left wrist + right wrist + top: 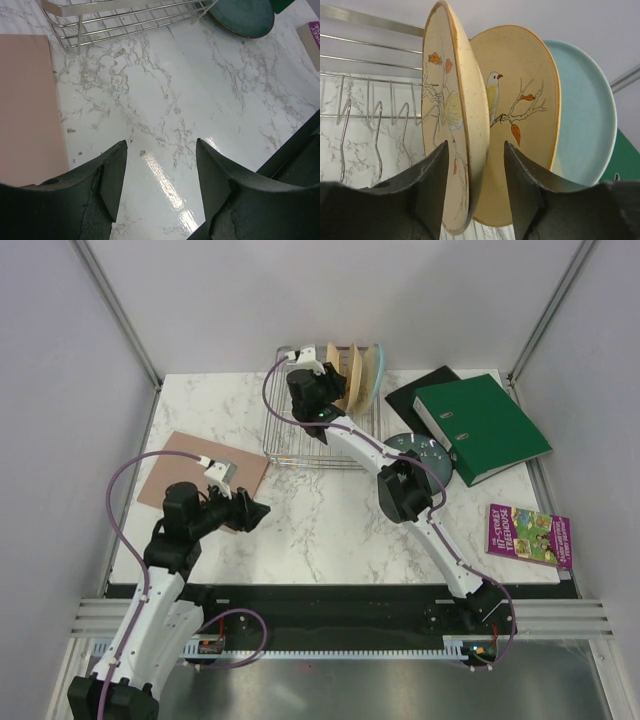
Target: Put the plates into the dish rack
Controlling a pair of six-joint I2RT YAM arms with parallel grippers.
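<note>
Dish rack [290,447] holds three upright plates [358,370].

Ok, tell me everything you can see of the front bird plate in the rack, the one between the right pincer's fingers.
The front bird plate is round, cream-yellow and speckled, seemingly glazed ceramic with a browner rim. Its face shows a bird on a branch with orange leaves. It stands on edge in the dish rack, nearly upright, its top clear of the second bird plate behind. The right pincer straddles its lower edge, jaws parted, a gap showing on one side.
</note>
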